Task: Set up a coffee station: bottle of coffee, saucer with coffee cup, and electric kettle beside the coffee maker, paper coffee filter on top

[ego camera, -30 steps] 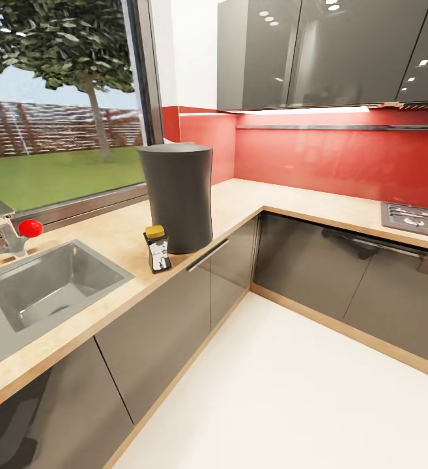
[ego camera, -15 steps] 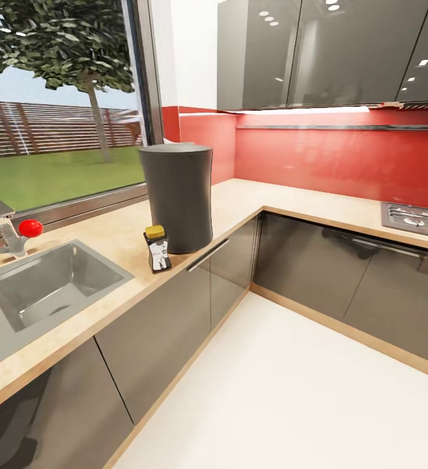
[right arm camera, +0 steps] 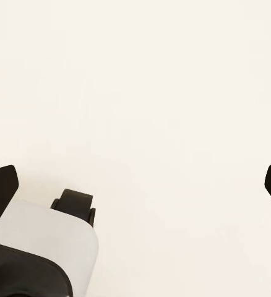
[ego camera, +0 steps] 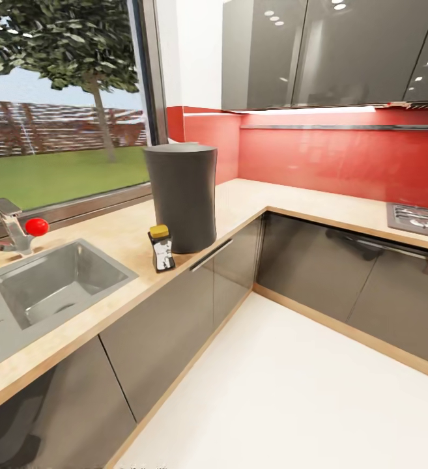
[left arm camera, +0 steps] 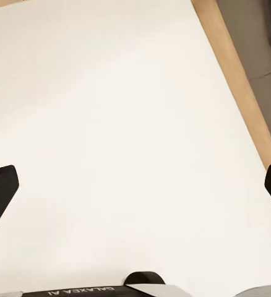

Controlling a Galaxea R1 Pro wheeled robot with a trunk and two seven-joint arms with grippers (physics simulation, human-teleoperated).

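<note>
The tall charcoal-grey coffee maker (ego camera: 182, 197) stands with its curved back toward me on the pale beige countertop (ego camera: 119, 234), near the corner. The small dark bottle of coffee (ego camera: 161, 248), with yellow lid and white label, stands just in front of it by the counter's edge, a little to the left. In the left wrist view my left gripper (left arm camera: 135, 185) hangs open over the white floor. My right gripper (right arm camera: 135, 185) is open too, also over bare white floor. The kettle, saucer, cup and paper filter are out of view.
A steel sink (ego camera: 51, 283) with a faucet (ego camera: 12, 225) and red knob (ego camera: 36, 227) lies left of the bottle. A gas hob (ego camera: 421, 218) sits on the right counter run. Glossy dark cabinets (ego camera: 168, 319) line both sides of the white floor (ego camera: 292, 391). A window is behind the sink.
The whole head picture has shifted a little right, so the camera has moved. The coffee maker and bottle keep their places on the counter.
</note>
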